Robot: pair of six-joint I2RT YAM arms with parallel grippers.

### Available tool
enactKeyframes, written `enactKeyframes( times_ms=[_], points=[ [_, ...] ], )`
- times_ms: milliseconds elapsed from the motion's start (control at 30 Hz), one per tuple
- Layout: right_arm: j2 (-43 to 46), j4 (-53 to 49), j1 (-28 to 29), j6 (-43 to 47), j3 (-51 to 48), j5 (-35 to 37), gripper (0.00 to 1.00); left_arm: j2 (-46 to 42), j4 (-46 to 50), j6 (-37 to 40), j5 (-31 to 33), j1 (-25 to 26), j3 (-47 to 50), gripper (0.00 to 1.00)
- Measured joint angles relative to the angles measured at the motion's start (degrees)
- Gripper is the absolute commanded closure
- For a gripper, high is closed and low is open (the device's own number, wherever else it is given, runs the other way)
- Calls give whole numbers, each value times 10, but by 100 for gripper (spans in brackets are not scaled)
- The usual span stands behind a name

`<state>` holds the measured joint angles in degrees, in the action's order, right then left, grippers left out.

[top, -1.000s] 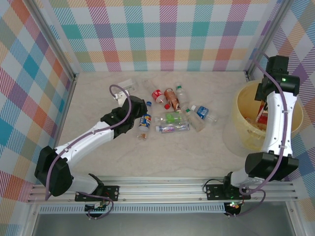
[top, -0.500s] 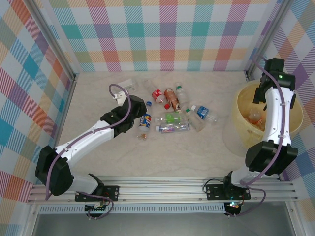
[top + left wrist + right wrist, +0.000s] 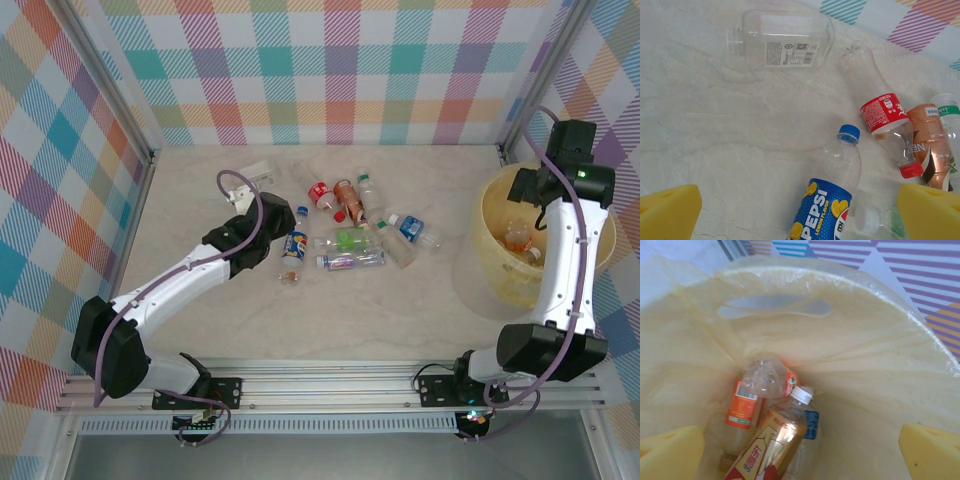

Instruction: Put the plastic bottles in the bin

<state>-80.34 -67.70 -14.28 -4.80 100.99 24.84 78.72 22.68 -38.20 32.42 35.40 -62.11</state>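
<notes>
So, early going: a few in, most out.
Your right fingers (image 3: 932, 452) stand wide apart and empty over the large round pale-yellow plastic bin (image 3: 850, 355), where at least three small clear plastic bottles (image 3: 774, 437) lie. Your left fingers (image 3: 667, 212), also spread and holding nothing, hover above a blue-labelled Pepsi bottle (image 3: 827, 200); about ten other bottles (image 3: 350, 240) lie scattered on the pale marbled table (image 3: 400, 320).
</notes>
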Motion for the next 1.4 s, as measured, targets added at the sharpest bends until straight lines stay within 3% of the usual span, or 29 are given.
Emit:
enactKeyframes(
  times_ms=[233,500,633,800,1000,1167,1400],
  points=[
    [69,73,13,-32,-61,-104,0,6,12,-2,-31,-28,0,0],
    [186,226,20,-84,-169,-325,0,16,16,12,-75,-79,-3,0],
    [227,316,24,-117,-212,-450,0,58,27,60,-85,-106,-36,0],
    [256,412,35,-152,-255,-550,0,108,17,145,-103,-144,-75,0],
    [270,482,47,-175,-284,-622,0,143,-64,248,-146,-196,-79,0],
    [271,501,55,-175,-285,-638,0,164,-150,364,-236,-237,-79,0],
    [268,513,60,-175,-286,-639,0,266,-137,511,-359,-317,-184,0]
  ],
)
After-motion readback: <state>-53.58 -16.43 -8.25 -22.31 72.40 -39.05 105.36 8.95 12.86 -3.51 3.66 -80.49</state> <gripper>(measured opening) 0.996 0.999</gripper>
